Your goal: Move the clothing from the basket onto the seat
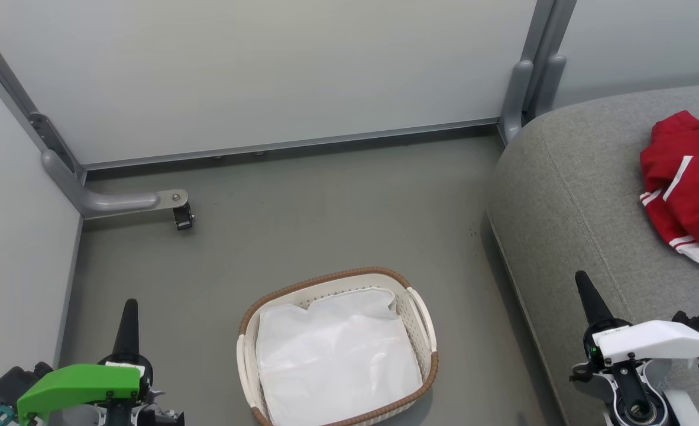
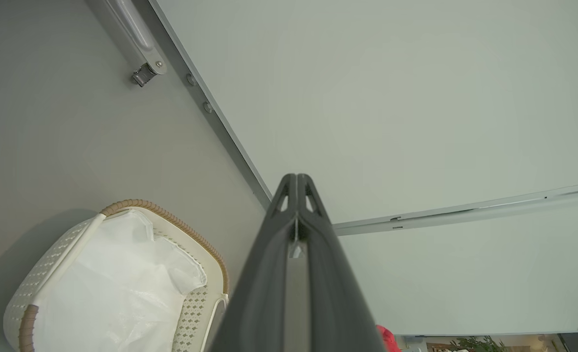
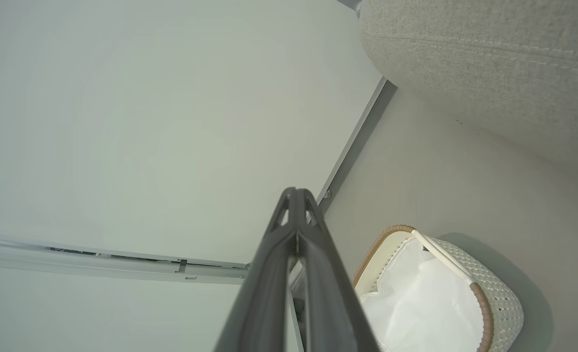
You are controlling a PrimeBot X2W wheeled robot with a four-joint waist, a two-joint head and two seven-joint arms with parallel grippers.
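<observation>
The red clothing (image 1: pixel 686 183) with white stripes lies bunched on the grey seat (image 1: pixel 574 195) at the right edge of the head view. The white basket (image 1: pixel 423 331) with its brown rim stands on the floor in the middle, holding a plain white liner sheet (image 1: pixel 337 355). My left gripper (image 1: pixel 129 310) is shut at the lower left, left of the basket, with nothing in it. My right gripper (image 1: pixel 583 284) is shut and empty over the seat's front edge. The basket (image 2: pixel 39 278) shows beside the left fingers (image 2: pixel 296 186), and the basket (image 3: pixel 489 288) shows beside the right fingers (image 3: pixel 296 198).
Pale partition walls (image 1: pixel 267 71) close off the back and left. A grey support foot with a castor (image 1: pixel 175 207) juts onto the floor at the back left. Another post (image 1: pixel 530 89) stands by the seat's back corner. Grey floor (image 1: pixel 326 207) lies open between basket and walls.
</observation>
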